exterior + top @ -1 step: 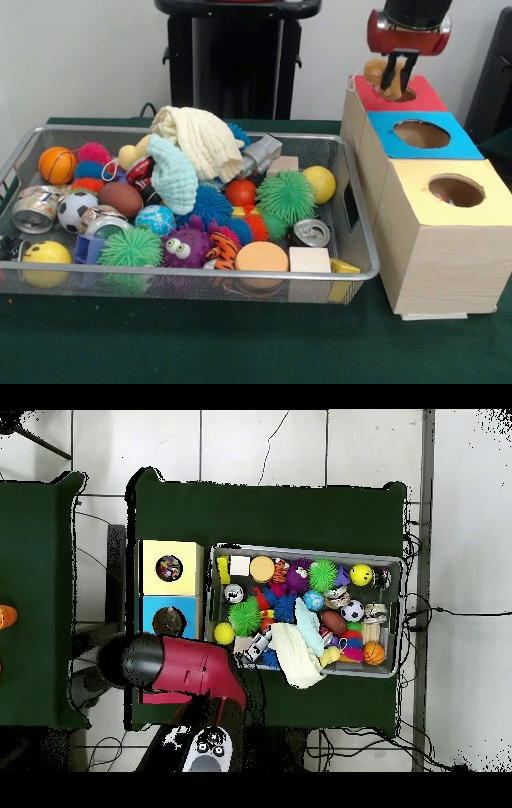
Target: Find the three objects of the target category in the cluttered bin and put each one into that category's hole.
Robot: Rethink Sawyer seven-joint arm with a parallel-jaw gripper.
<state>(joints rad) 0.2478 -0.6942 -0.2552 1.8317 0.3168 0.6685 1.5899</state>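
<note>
My gripper [391, 82] hangs just above the hole [406, 95] in the red-topped box [428, 100] at the far right. Its black fingers [389, 74] are shut on a small tan rounded object [374, 71], which sits at the hole's left rim. In the overhead view the red arm [190, 667] covers the red box and hides the gripper. The wire mesh bin [200, 276] is full of mixed toys, among them a mini basketball [57, 164], a green spiky ball [286, 196], a yellow ball [320, 184], a crushed can [310, 233] and a wooden block [309, 260].
A blue-topped box [464, 144] and a yellow-topped box [416, 204], each with a round hole, stand in line in front of the red one. A cream cloth [200, 140] and a pale blue cloth [172, 176] lie over the toys. A second green table [30, 599] stands to one side.
</note>
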